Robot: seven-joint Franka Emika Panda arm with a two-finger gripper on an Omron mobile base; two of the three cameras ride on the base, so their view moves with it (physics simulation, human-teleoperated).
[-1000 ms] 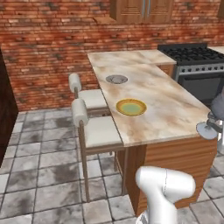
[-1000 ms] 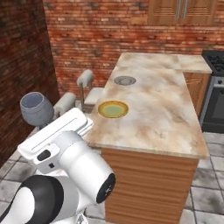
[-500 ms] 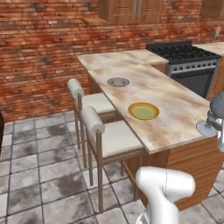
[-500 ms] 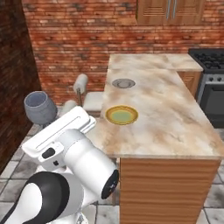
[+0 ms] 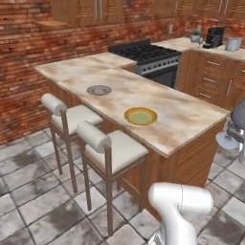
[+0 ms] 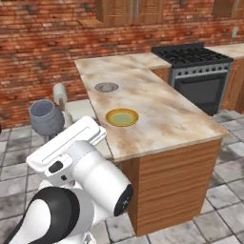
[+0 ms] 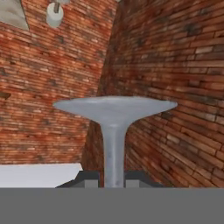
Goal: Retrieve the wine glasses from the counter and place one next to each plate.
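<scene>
Left base view showed me, from left to right, two white-cushioned stools tucked against the near edge of the marbled island top, then the grey plate and the yellow-olive plate lying well apart on it, each close to that stool-side edge with bare stone beyond them toward the black stove. Farther right, the beige counter carried a dark coffee machine and a small pale appliance beside it that I could not identify; I could read no writing or labels anywhere. At the right border I saw one wine glass held tilted out past the island's corner, partly cut off by the frame. Tiled floor lay open in front of the stools and around the island's end. In the right base view the glass's bowl sat at the far left, above the arm's white body, which hid most of the stem and part of the stools' seats. Through the hand view I saw the stem rising between the dark finger tips to the round foot, so the gripper was clamped on the stem, with brick wall behind.
</scene>
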